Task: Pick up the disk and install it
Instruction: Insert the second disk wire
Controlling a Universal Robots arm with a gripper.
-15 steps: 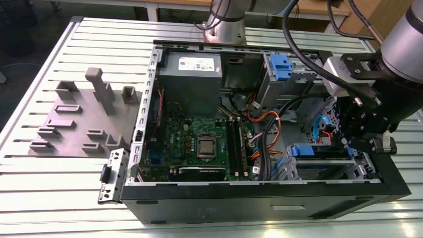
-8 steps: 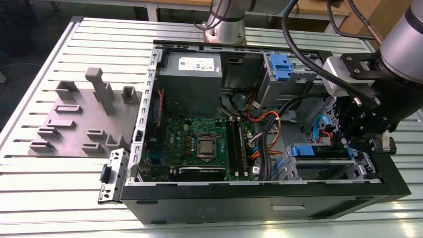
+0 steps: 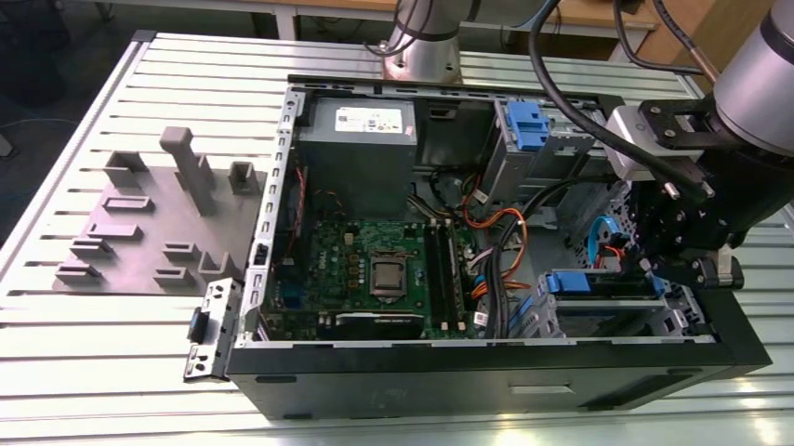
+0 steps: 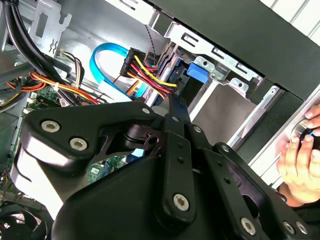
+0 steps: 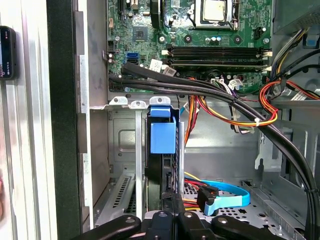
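Blue plastic marks the carrier of the disk, seated on edge in the drive cage at the open computer case's lower front corner, beside the motherboard. The claw sits right at the drive's rear edge, fingers drawn close together on or against it; whether it truly grips cannot be told. Judged from here, a clean install means pushing straight along the cage rails, clear of the orange-and-yellow power cables and blue data cable.
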